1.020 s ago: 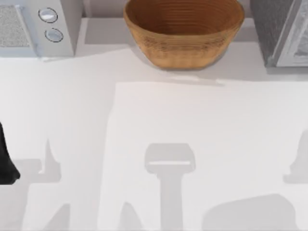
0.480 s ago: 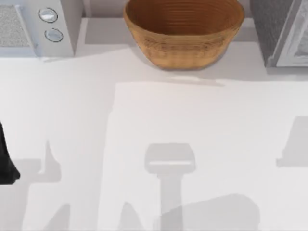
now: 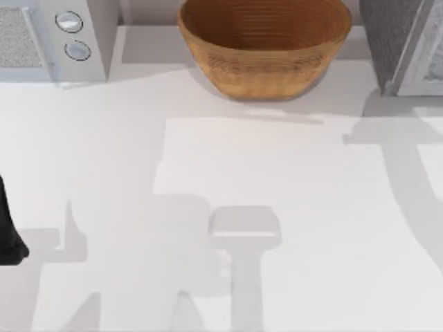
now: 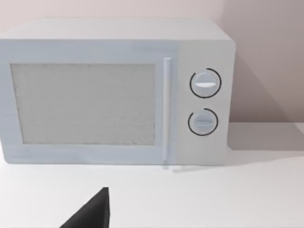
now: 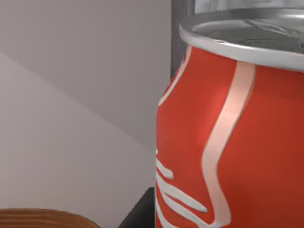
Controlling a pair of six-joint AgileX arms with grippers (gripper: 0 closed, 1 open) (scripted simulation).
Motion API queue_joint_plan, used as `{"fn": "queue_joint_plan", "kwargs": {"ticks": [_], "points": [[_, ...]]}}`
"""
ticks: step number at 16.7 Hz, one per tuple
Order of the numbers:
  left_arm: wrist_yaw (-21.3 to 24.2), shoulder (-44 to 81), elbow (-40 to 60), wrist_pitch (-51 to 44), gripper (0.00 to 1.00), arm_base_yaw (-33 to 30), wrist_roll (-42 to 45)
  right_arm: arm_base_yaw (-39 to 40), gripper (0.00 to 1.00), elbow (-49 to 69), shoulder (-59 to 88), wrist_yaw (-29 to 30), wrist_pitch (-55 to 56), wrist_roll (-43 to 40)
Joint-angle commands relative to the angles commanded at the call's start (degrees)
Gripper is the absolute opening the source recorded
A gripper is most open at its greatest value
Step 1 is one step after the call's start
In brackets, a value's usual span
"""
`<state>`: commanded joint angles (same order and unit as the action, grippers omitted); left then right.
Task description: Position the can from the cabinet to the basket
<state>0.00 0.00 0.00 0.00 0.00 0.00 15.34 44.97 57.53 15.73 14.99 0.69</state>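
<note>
Can, red aluminium cylinder with white swirls and a silver rim (image 5: 228, 133), sits very close in front of my right wrist camera, beside the dark grey speckled cabinet (image 3: 393, 38) at the far right; whether my right gripper is clamped on it I cannot tell. Over the last second my right arm's shadow has swung across the counter (image 3: 277, 173) toward that corner. My left arm (image 3: 8, 228) idles at the near left edge. From the left: white microwave with two silver knobs (image 3: 59, 34), then the tan woven wicker basket (image 3: 263, 66), far centre, nothing blocking it.
</note>
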Motion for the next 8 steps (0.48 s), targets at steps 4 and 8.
{"fn": "queue_joint_plan", "kwargs": {"ticks": [4, 8], "points": [[0.00, 0.00, 0.00, 0.00, 1.00, 0.00, 0.00, 6.07, 0.00, 18.47, 25.93, 6.62, 5.55, 0.14], [0.00, 0.00, 0.00, 0.00, 1.00, 0.00, 0.00, 11.41, 0.00, 34.59, 48.48, 12.26, 10.59, 0.27]]}}
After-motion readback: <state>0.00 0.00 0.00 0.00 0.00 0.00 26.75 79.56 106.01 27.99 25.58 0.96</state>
